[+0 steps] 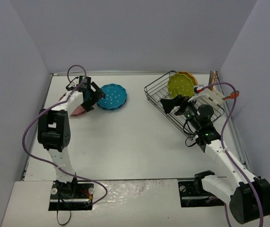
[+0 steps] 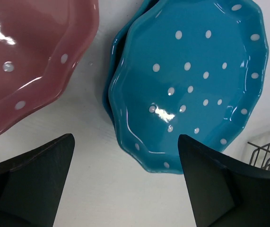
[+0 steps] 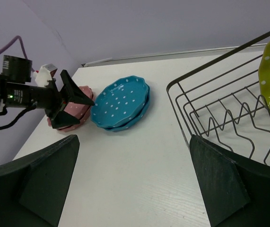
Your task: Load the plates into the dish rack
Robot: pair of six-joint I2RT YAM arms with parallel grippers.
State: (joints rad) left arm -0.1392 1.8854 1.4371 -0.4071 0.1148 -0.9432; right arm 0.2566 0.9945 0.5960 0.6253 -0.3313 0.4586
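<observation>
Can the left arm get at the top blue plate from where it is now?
Probably yes. The left gripper hangs with jaws open right beside the blue plate, and nothing lies between them. The pink plate sits off to the other side.

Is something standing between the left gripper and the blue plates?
Nothing visible does. The open left gripper hangs over the edge of the blue plates. The pink plate lies beside them, apart, not in the way.
</observation>
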